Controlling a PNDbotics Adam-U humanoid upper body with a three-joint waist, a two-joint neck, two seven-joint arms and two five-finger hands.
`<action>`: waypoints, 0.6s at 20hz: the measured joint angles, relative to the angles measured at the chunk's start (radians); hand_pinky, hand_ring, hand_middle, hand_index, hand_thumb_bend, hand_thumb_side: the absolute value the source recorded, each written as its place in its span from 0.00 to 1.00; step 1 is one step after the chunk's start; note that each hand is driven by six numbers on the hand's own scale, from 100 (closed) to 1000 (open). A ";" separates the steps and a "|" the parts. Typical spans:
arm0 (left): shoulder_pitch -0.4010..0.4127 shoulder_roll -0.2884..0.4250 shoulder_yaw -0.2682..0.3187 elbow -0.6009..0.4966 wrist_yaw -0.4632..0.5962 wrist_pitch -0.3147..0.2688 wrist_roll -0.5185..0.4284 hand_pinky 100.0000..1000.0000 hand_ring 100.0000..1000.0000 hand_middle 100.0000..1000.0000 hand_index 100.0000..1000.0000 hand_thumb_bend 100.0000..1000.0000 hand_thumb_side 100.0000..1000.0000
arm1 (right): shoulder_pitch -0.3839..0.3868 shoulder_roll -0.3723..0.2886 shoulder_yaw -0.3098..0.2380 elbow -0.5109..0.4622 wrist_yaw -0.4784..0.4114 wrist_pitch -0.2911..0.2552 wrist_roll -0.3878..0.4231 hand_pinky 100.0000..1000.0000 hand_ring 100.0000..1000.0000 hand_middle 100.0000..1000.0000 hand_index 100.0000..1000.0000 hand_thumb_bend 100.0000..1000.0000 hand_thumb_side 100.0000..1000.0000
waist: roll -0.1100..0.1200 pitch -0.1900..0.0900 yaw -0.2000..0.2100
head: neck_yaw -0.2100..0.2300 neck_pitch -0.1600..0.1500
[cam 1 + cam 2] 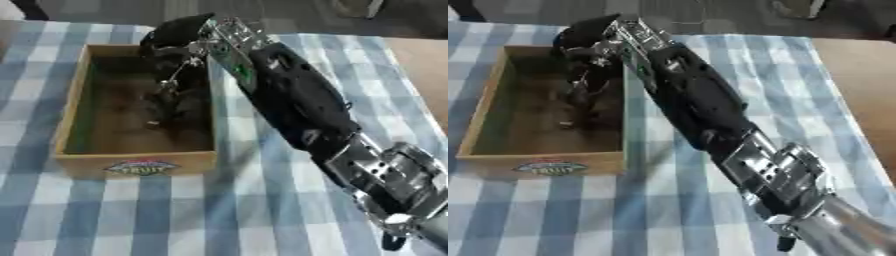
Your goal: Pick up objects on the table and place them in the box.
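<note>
1. The right robot hand (pixel 175 37) reaches over the wooden box (pixel 70 120), which stands on the checked table (pixel 262 210); its fingers point down into the box.
2. Whether the fingers are open or closed on anything cannot be told; they merge with dark shapes beneath.
3. A dark shape (pixel 171 112) lies inside the box, identity unclear.
4. No loose objects show on the visible cloth; judged near completion or mid-placement.
5. The left robot hand is not seen.
</note>
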State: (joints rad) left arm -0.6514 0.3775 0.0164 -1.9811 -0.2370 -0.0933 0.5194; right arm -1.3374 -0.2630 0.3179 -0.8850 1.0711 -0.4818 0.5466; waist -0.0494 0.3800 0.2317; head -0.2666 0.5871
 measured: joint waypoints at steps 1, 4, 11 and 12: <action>0.000 0.000 0.000 0.000 0.000 0.000 0.000 0.84 0.86 0.87 0.86 0.00 0.64 | 0.000 -0.005 -0.002 -0.006 -0.006 0.004 -0.001 0.81 0.92 0.79 0.88 0.59 0.36 | 0.000 -0.001 -0.001 | 0.000 0.000; 0.001 0.000 0.000 0.000 0.000 0.001 -0.001 0.84 0.87 0.87 0.86 0.00 0.64 | -0.001 -0.022 -0.006 -0.024 -0.028 0.017 -0.005 0.81 0.92 0.79 0.89 0.60 0.36 | 0.003 -0.005 -0.005 | 0.001 0.001; 0.007 0.000 0.000 0.000 0.000 0.003 -0.002 0.84 0.86 0.87 0.86 0.00 0.64 | -0.014 -0.048 -0.024 -0.062 -0.066 0.049 -0.020 0.81 0.92 0.79 0.89 0.61 0.38 | 0.011 -0.009 -0.010 | 0.001 0.003; 0.007 0.000 0.000 0.000 0.000 0.003 -0.002 0.84 0.86 0.87 0.86 0.00 0.64 | -0.017 -0.051 -0.027 -0.068 -0.072 0.053 -0.021 0.81 0.92 0.79 0.89 0.61 0.38 | 0.011 -0.010 -0.011 | 0.001 0.004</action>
State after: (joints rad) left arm -0.6442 0.3775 0.0165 -1.9811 -0.2370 -0.0904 0.5170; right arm -1.3542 -0.3143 0.2906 -0.9534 0.9987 -0.4292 0.5255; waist -0.0381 0.3699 0.2210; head -0.2652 0.5916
